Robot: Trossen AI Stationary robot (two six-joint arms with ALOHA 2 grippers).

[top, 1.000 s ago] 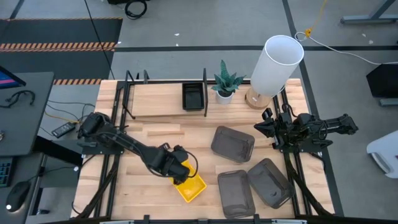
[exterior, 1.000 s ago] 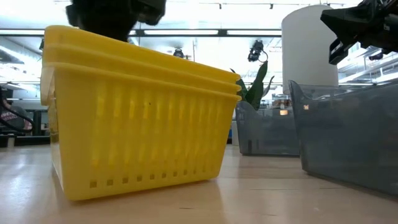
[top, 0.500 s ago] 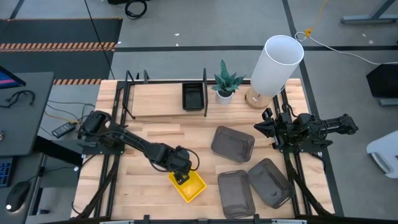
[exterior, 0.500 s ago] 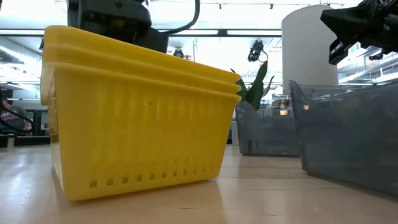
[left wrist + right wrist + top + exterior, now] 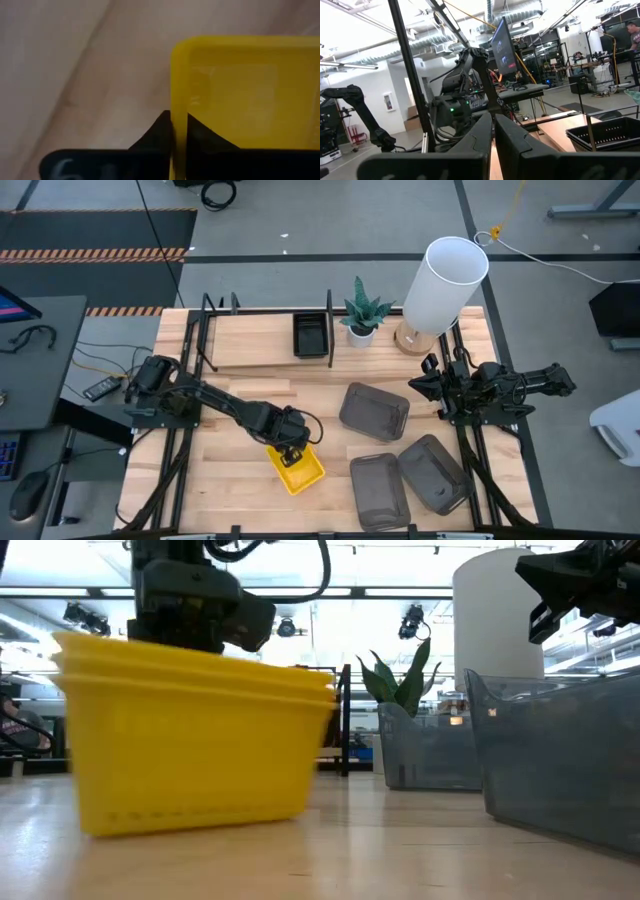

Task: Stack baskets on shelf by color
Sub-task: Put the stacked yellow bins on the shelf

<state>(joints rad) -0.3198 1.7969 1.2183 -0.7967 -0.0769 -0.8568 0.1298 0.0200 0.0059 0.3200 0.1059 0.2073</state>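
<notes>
black baskets (image 5: pixel 310 334) already sit on the shelf (image 5: pixel 255 340), right end. your left gripper (image 5: pixel 291 455) is pinched narrow on the rim of the nested yellow baskets (image 5: pixel 297 469), front centre of the table, not yet on the shelf. three grey baskets (image 5: pixel 374 411) lie loose at right. right gripper (image 5: pixel 424 388) waits over the right edge, fingers nearly together, holding nothing. roughly a third done, by my read.
</notes>
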